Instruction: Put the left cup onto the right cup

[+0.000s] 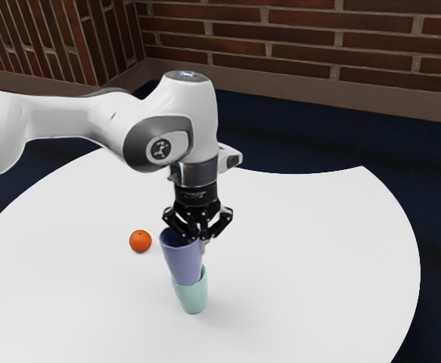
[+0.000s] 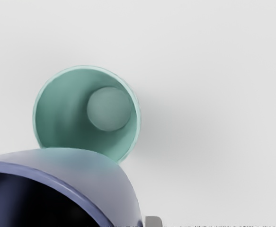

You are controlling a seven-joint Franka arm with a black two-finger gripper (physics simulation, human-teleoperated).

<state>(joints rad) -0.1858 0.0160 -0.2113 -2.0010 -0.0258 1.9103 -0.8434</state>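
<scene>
- The table (image 1: 318, 227) is round and plain white, on a dark blue floor (image 1: 341, 128). A red brick wall (image 1: 296, 38) runs along the back of the room.
- The white arm (image 1: 76, 125) comes in from the exterior view's left and points its gripper (image 1: 198, 233) straight down over the cups, which are nearer the table's front edge than its back edge.
- The gripper's fingers are pinched together on the rim of the purple cup (image 1: 181, 261), grasping it.
- The purple cup leans toward the exterior view's left, with its base at the rim of the green cup (image 1: 191, 296), which stands upright on the table.
- An orange (image 1: 139, 240) lies just beside the cups, toward the exterior view's left, apart from both.
- The wrist view looks down into the green cup (image 2: 66, 113) as far as its pale round bottom. The purple cup (image 2: 81, 175) is large and blurred under the hand, overlapping the green rim on one side, with bare table (image 2: 213, 71) around them.
</scene>
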